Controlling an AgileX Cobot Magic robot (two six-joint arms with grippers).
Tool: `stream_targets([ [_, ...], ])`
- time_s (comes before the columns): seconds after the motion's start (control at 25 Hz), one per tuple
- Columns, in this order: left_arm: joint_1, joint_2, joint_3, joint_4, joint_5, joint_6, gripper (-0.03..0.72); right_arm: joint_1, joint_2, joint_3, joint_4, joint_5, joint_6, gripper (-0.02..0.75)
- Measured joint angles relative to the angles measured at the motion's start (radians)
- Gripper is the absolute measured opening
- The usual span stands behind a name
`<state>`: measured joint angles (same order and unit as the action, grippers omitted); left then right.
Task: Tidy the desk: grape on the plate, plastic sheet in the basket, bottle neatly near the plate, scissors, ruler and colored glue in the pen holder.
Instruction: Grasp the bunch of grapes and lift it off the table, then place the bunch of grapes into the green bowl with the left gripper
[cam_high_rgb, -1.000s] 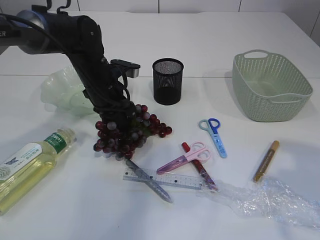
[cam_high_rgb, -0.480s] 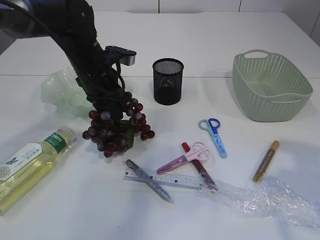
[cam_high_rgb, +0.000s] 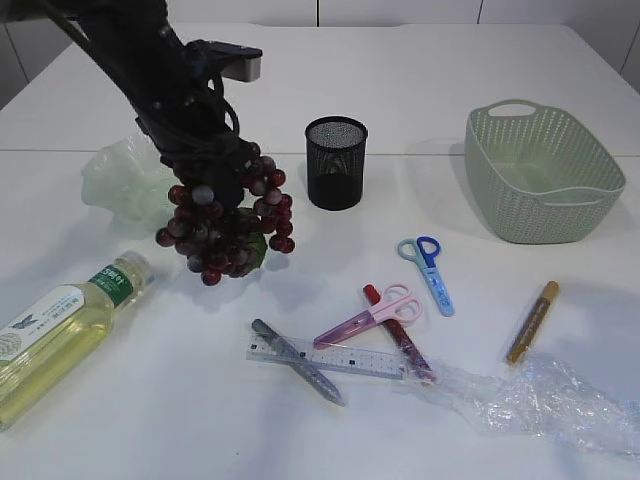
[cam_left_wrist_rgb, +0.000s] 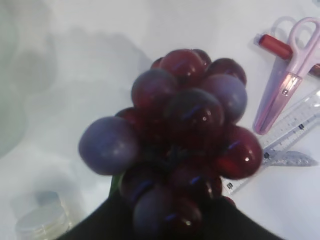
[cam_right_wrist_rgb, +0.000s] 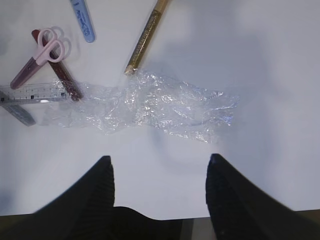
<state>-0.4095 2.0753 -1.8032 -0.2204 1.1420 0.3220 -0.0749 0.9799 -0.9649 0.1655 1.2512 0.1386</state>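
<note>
The white tabletop (cam_high_rgb: 470, 90) fills the exterior view, with a faint seam across it behind the things; pale wall panels close the far edge.

The left end effector (cam_high_rgb: 215, 185) is clenched on a bunch of dark red grapes (cam_high_rgb: 225, 225), which hangs clear of the surface, just in front of a pale green translucent ruffled plate (cam_high_rgb: 115, 180) at the left. In the left wrist view the grapes (cam_left_wrist_rgb: 180, 130) block the middle of the frame. A clear plastic bottle of yellowish liquid with a green label (cam_high_rgb: 60, 335) lies on its side at the near left edge.

A black mesh pen holder (cam_high_rgb: 336, 162) stands upright near the middle, and a pale green woven plastic basket (cam_high_rgb: 545, 175) sits well apart at the right.

In the near middle lie a clear ruler (cam_high_rgb: 330, 358) with a silver glitter glue pen (cam_high_rgb: 298, 362) crossing it, pink-handled scissors (cam_high_rgb: 370, 315) over a red glitter glue pen (cam_high_rgb: 400, 335), and blue-handled scissors (cam_high_rgb: 430, 272) just beyond. A gold glitter glue pen (cam_high_rgb: 532, 320) lies to their right. A crumpled clear plastic sheet (cam_high_rgb: 530, 400) sprawls along the near right edge, touching the ruler's end.

The right end effector (cam_right_wrist_rgb: 160, 187) hovers open on the near side of the sheet (cam_right_wrist_rgb: 150, 107), its fingers (cam_right_wrist_rgb: 97, 192) apart.

Bare surface lies between holder and basket, and across the far half.
</note>
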Motion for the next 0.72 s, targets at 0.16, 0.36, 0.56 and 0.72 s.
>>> stream_targets([
  [0.16,0.002,-0.035,0.001,-0.002,0.006,-0.007,0.122,0.000,0.000,0.000,0.000,0.000,0.000,0.441],
  [0.36,0.043,-0.067,0.001,-0.006,0.002,-0.048,0.121,0.000,0.000,0.000,0.000,0.000,0.000,0.441],
  [0.56,0.115,-0.098,0.001,-0.006,-0.044,-0.086,0.120,0.000,0.000,0.000,0.000,0.000,0.000,0.440],
  [0.72,0.165,-0.123,0.001,-0.006,-0.105,-0.093,0.120,0.000,0.000,0.000,0.000,0.000,0.000,0.440],
])
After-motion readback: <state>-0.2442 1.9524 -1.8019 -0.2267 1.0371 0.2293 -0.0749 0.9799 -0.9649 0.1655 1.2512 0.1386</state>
